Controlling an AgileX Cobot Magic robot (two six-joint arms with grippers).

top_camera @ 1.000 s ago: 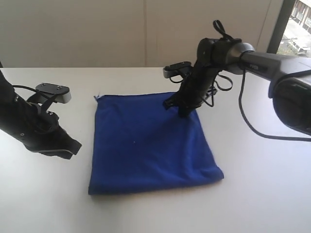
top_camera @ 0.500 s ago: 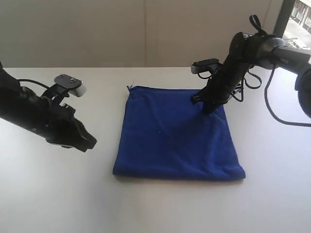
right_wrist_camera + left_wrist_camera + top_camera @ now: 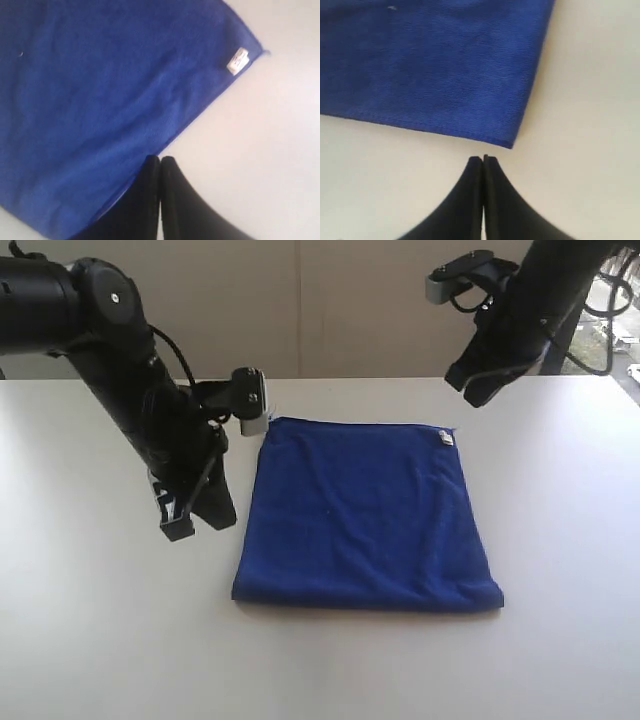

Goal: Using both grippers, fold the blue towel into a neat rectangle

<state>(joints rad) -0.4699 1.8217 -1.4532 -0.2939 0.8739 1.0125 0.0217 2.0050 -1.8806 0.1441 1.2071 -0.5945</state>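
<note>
Towel [image 3: 365, 510] first: it lies flat mid-tabletop, a bit nearer the far edge, and nothing is holding it. It's close to square, sides fairly straight. The near edge looks rounded and thick, so I judge it a fold and take the towel as already doubled. The white tag [image 3: 445, 437] sits at the towel's far right corner.

Left gripper [image 3: 482, 160]: fingers pressed together, nothing between them. It hangs well above bare tabletop just beside the towel's left edge. The wrist view puts a towel corner right off the tips, but well below them. I can't say which corner. My read is that it's there to be within reach of that edge for a pinch, but with the jaws shut it would have to open first.

Right gripper [image 3: 470, 390]: also pinched shut and empty. It's held high, above the far right part of the tabletop, beyond the tagged corner. Its wrist view looks down on the tag and the towel's right edge from well up. That height keeps the arm off the cloth, so nothing drags.

Whether another fold is due or this counts as finished, I can't settle from here.

Tabletop [image 3: 90, 620] is plain white, smooth, bare apart from the towel. Behind it is a pale panelled wall [image 3: 350, 300]. Daylight comes from a window [image 3: 622, 330] at the far right.
</note>
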